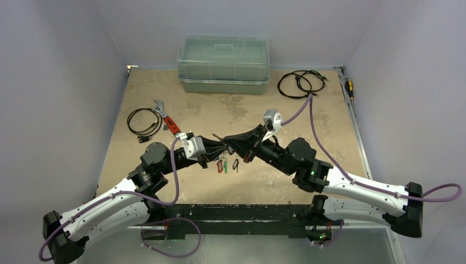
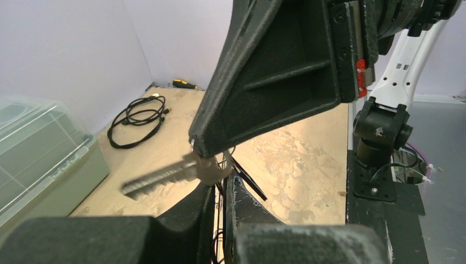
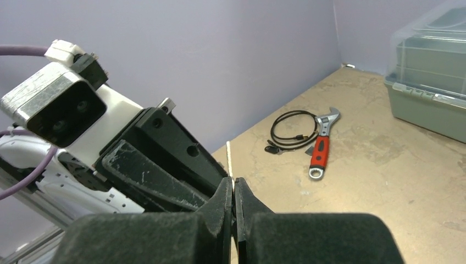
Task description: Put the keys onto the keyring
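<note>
Both grippers meet above the middle of the table. My left gripper is almost shut on thin metal wire, the keyring, mostly hidden between its fingers. Keys with red, green and black tags hang below it. My right gripper is shut; in the left wrist view its tip pinches the head of a silver key, which points left and is blurred. The key touches the left fingertips. What lies between the right fingers is hidden in the right wrist view.
A clear lidded plastic box stands at the back. A red-handled adjustable wrench and a coiled black cable lie at the left. Another black cable and a yellow screwdriver lie at the back right.
</note>
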`<move>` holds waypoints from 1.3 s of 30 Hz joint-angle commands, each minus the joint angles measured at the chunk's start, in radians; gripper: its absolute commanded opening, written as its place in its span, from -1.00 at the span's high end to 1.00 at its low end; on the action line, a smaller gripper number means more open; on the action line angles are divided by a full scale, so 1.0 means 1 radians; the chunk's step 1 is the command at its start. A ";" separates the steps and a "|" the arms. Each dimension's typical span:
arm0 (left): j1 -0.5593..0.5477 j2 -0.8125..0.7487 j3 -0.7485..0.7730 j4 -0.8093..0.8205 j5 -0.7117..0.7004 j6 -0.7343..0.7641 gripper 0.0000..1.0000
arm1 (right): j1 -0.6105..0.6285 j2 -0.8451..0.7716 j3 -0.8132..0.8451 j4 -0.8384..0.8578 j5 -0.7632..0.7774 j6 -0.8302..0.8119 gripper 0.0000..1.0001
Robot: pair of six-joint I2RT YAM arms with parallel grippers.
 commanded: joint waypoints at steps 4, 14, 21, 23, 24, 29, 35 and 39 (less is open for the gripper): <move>-0.003 -0.050 0.003 0.007 0.075 -0.025 1.00 | 0.002 -0.015 0.052 -0.024 0.123 0.033 0.95; -0.003 -0.116 0.006 -0.045 0.091 -0.025 1.00 | 0.001 0.010 0.064 -0.104 0.215 0.070 0.10; -0.003 -0.109 0.040 -0.144 0.035 -0.019 1.00 | -0.007 -0.025 0.086 -0.155 0.172 -0.039 -0.29; -0.003 -0.097 0.067 -0.205 -0.011 -0.006 1.00 | -0.007 -0.045 0.093 -0.166 0.082 -0.110 -0.31; -0.003 -0.092 0.079 -0.232 -0.031 -0.001 1.00 | -0.007 -0.052 0.103 -0.186 0.043 -0.138 -0.32; -0.003 -0.072 0.088 -0.263 -0.135 -0.005 1.00 | -0.007 -0.085 0.120 -0.292 -0.119 -0.217 -0.41; -0.003 -0.057 0.092 -0.261 -0.186 -0.024 1.00 | -0.007 -0.090 0.049 -0.339 -0.194 -0.232 -0.33; -0.001 -0.062 0.093 -0.271 -0.203 -0.021 1.00 | -0.007 -0.068 0.008 -0.311 -0.185 -0.208 -0.20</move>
